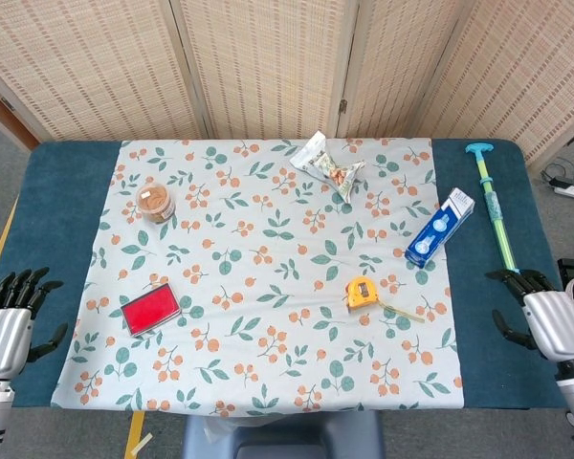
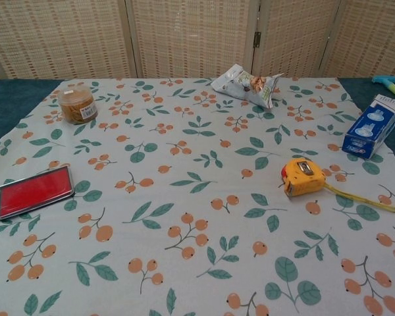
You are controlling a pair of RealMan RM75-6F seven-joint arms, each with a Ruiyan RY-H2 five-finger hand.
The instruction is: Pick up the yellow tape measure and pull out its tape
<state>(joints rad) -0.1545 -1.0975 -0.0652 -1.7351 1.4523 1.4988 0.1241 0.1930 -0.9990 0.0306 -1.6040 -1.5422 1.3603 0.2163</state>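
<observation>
One yellow tape measure lies on the floral cloth, right of centre, with a short run of tape already trailing toward the near right. It sits well apart from both hands, but the right hand at the table's right edge is clearly nearer and would reach leftward for it. That hand and the left hand both hold nothing, fingers spread. A clear jar of brownish contents stands far left.

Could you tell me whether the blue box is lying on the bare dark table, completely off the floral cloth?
No, the blue box lies across the right edge of the floral cloth, partly on it.
</observation>
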